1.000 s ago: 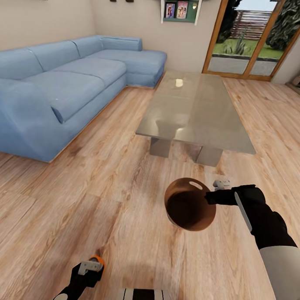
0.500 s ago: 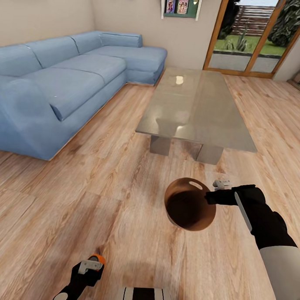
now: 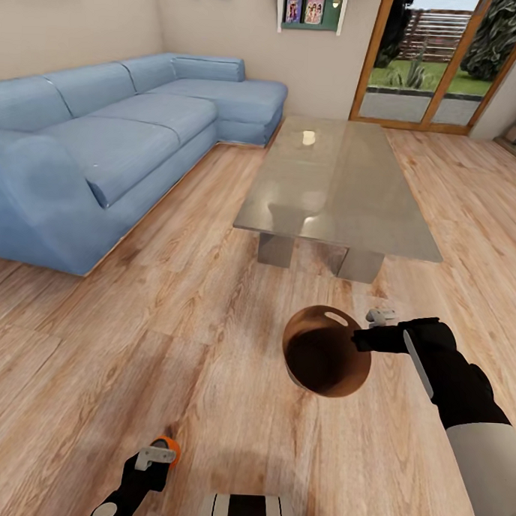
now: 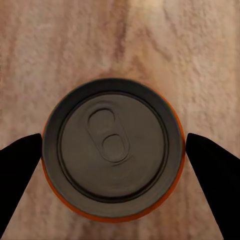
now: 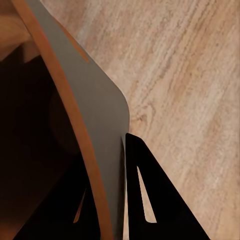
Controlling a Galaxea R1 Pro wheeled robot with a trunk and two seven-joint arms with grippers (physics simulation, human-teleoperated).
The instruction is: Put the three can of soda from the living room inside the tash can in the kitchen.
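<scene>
The orange cylindrical soda can (image 4: 112, 152) sits between the two black fingers of the left gripper (image 4: 112, 150), dark pull-tab lid facing the wrist camera. The fingers stand at either side of the can body, clamped on it; in the head view the can's orange top (image 3: 167, 445) shows just above the left gripper (image 3: 153, 458), low over the wooden plank floor (image 3: 134, 335).

The small round tapered bin (image 3: 326, 351), grey outside and tan-brown inside, hangs over the floor with its opening tilted toward the head camera; a slot cut-out shows near its far rim. The right gripper (image 3: 362, 339) pinches the bin's rim at the side nearest the right arm. In the right wrist view one black finger (image 5: 150, 200) lies against the grey outer wall (image 5: 90, 100), while the other lies inside, against the brown interior (image 5: 35, 165); the jaws are closed on the wall.

The bin hangs on the robot's side of the glass-topped rectangular coffee table (image 3: 337, 188), near its end. The blue corner sofa (image 3: 105, 146) stands with its far section close beside the table's far left corner, along the wall on the robot's left. Beyond the table's far end is a wood-framed glass door (image 3: 439, 63); a small wall shelf with pictures (image 3: 306, 9) hangs between the door and the sofa.
</scene>
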